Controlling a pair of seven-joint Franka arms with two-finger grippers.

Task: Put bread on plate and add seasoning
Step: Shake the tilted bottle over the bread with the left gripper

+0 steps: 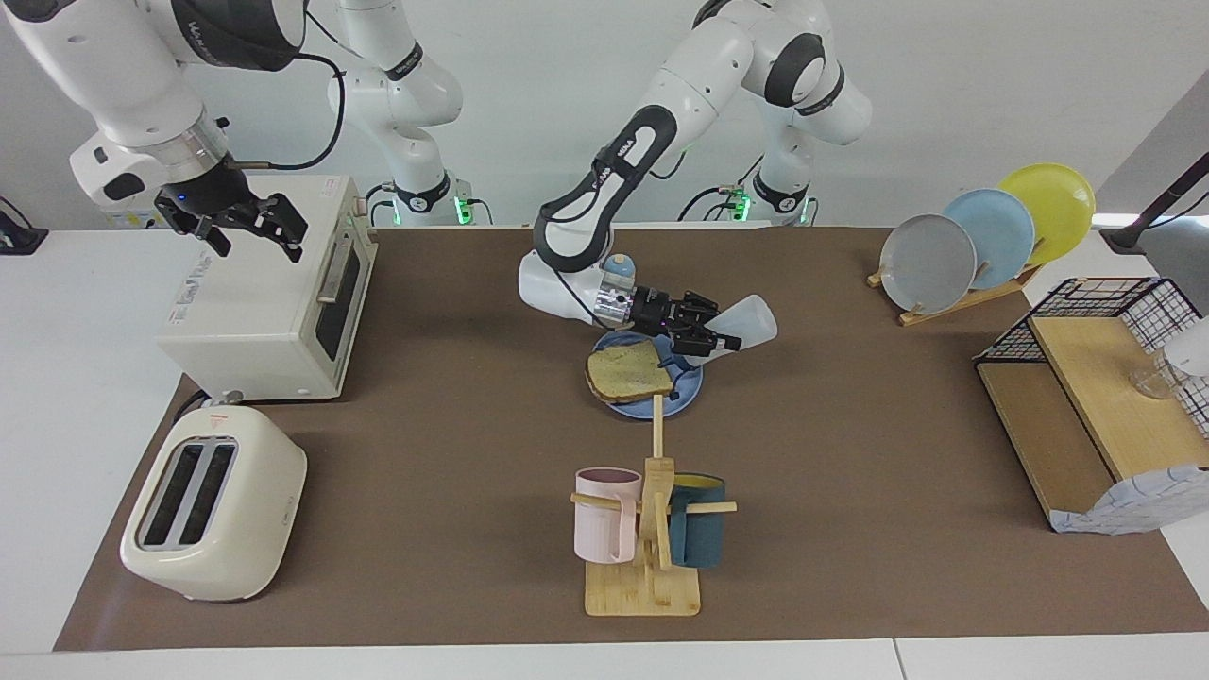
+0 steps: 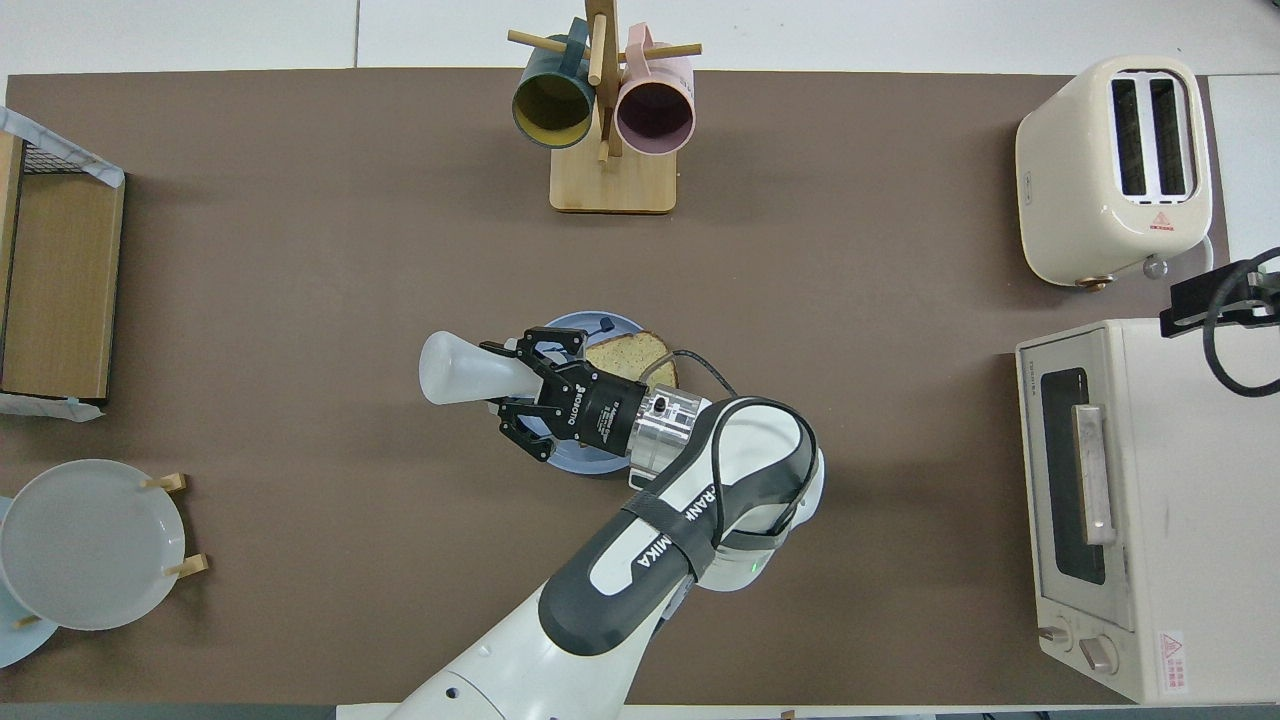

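The bread (image 1: 628, 371) (image 2: 630, 355) lies on the round blue plate (image 1: 682, 400) (image 2: 566, 330) at mid-table. My left gripper (image 1: 710, 336) (image 2: 510, 378) hangs over the plate's edge, shut on the neck of the seasoning (image 1: 748, 324) (image 2: 462, 368). The bottle is tipped on its side, its wide base pointing toward the left arm's end of the table and its dark cap end low over the plate, beside the bread. Over the toaster oven (image 1: 260, 293), my right gripper (image 1: 247, 225) waits open and holds nothing.
A mug rack (image 1: 647, 529) with a pink and a teal mug stands farther from the robots than the plate. A cream toaster (image 1: 212, 505) sits by the oven. A plate rack (image 1: 982, 241) and a wire-and-wood shelf (image 1: 1096, 397) occupy the left arm's end. A blue-domed bell (image 1: 618, 267) sits by the left forearm.
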